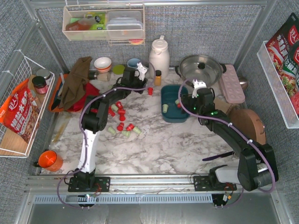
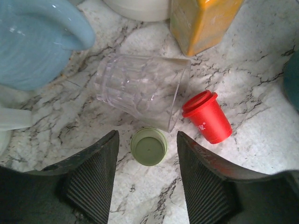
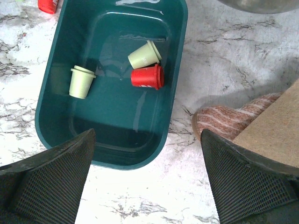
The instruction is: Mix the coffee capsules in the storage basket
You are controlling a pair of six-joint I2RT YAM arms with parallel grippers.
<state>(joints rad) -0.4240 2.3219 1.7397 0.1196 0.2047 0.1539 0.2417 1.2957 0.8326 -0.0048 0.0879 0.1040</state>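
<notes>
In the left wrist view a mint green coffee capsule (image 2: 149, 146) stands on the marble between the fingertips of my left gripper (image 2: 147, 175), which is open with a gap on either side. A red capsule (image 2: 207, 116) lies just to its right. In the right wrist view the teal storage basket (image 3: 175, 93) holds two green capsules (image 3: 80, 82) (image 3: 145, 54) and a red one (image 3: 146, 76). My right gripper (image 3: 147, 186) hovers open and empty over the basket's near right corner. More red and green capsules (image 1: 122, 122) lie scattered on the table left of the basket (image 1: 175, 120).
A clear glass (image 2: 140, 88) lies on its side just beyond the left fingers, with a blue mug (image 2: 37, 42) to its left and an orange bottle (image 2: 201, 23) behind. A white jug (image 1: 159, 56), a steel pot (image 1: 201, 69) and a brown round board (image 1: 247, 123) stand around the basket.
</notes>
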